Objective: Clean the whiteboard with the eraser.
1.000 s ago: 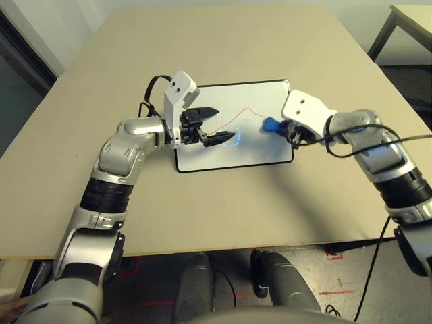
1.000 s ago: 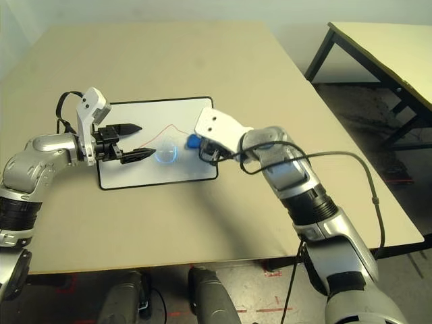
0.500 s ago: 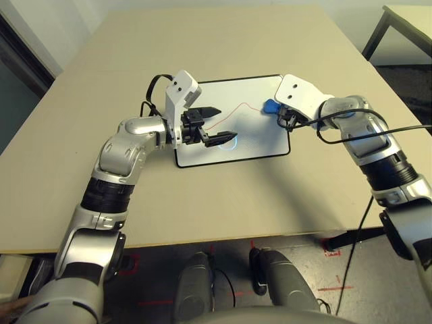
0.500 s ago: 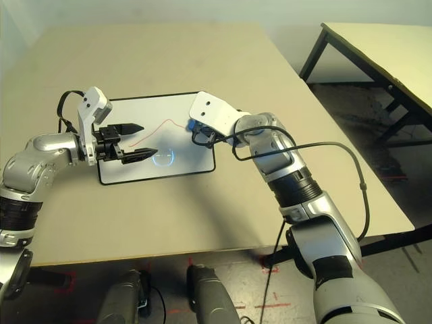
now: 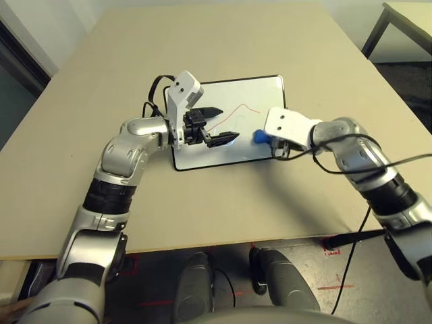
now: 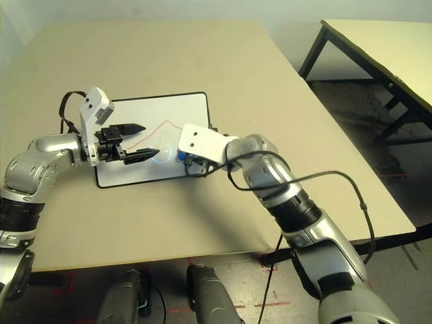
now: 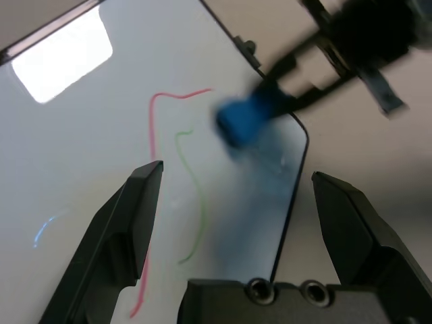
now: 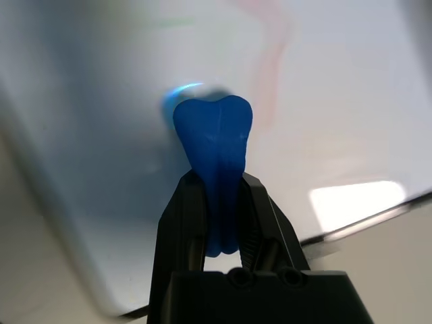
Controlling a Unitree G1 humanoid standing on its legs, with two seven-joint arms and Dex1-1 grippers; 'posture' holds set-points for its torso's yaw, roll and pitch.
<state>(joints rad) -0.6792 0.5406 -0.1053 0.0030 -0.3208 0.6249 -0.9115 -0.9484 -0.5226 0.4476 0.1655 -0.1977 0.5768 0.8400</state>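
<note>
The whiteboard (image 5: 250, 91) lies flat on the table, and a thin red line (image 5: 233, 111) crosses its middle. My right gripper (image 8: 217, 185) is shut on the blue eraser (image 5: 259, 136), which presses on the board near its near right corner. The eraser (image 8: 214, 138) sticks out past the fingertips onto the white surface. My left gripper (image 5: 219, 125) hovers open over the board's left half, with nothing between its fingers. In the left wrist view the red line (image 7: 152, 115) and a faint green line (image 7: 197, 196) run between the fingers, with the eraser (image 7: 241, 120) beyond.
The tan table (image 5: 270, 40) spreads wide around the board. A second table (image 6: 378, 47) with dark legs stands off to the right. A black cable (image 5: 398, 162) loops from my right forearm over the table's near right edge.
My right gripper has dragged the eraser from the board's far right part toward me, to its near right corner. The left arm has stayed put.
</note>
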